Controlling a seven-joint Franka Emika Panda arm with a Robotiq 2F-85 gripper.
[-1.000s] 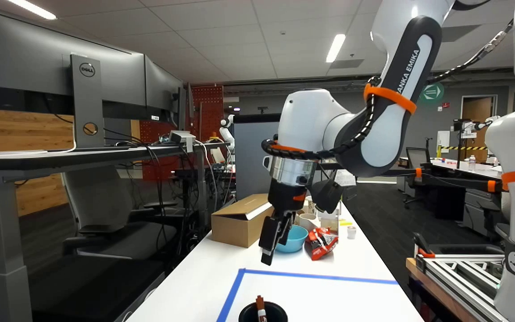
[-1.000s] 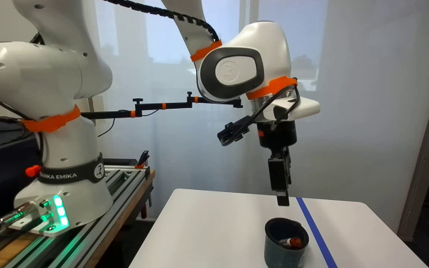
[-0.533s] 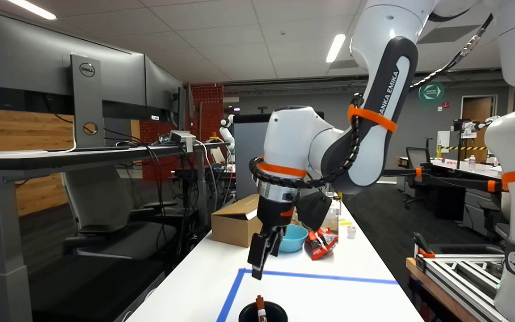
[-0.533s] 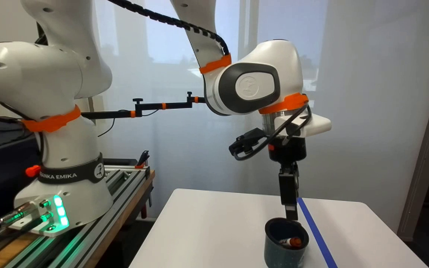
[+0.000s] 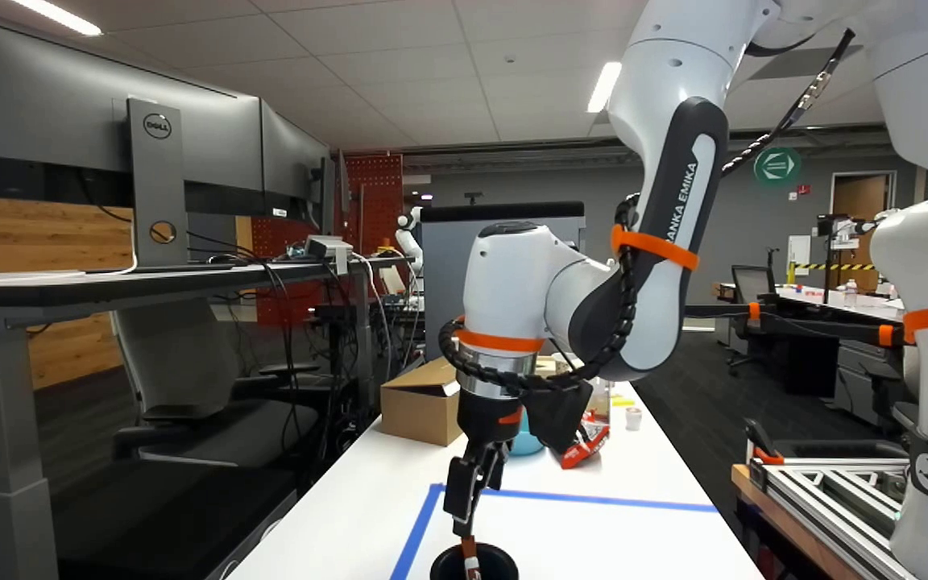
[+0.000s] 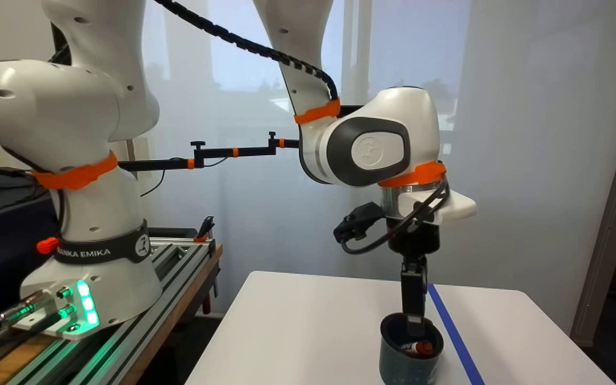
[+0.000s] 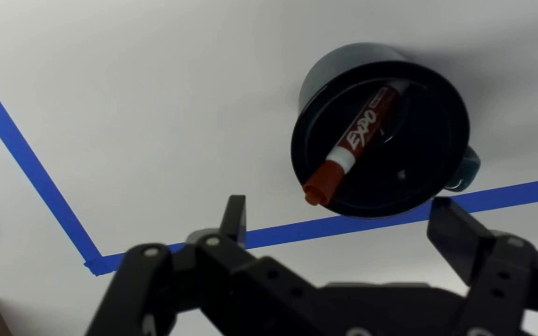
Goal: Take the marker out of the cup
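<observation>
Hugging the left edge of the white counter [image 5: 335, 524] in an exterior view, there's a brown rectangular cardboard box [image 5: 420, 417]. Its top looks mostly folded over, so no clue what's in there. Next up, about midway between the left and right edges in both exterior views, is a round, glossy, dark teal cup [image 7: 407, 154] with a handle, just beside a strip of blue tape [image 6: 453, 334]. Yep, the marker [image 7: 357, 140] is sitting in it: slim stick, dark-red barrel with white EXPO lettering, orange-red cap, leaning with the cap end poking over the rim. The black two-finger hand [image 7: 341, 226] hangs right over the cup, released, fingers spread wide; honestly can't tell if a tip touches the cap. Further back, a round light-blue bowl [image 5: 526, 445] is mostly blocked from sight, contents included. Then a crumpled red packet [image 5: 589, 443], partly covered too, and last a small white round container [image 5: 633, 418] near the right edge, too tiny to see into.
</observation>
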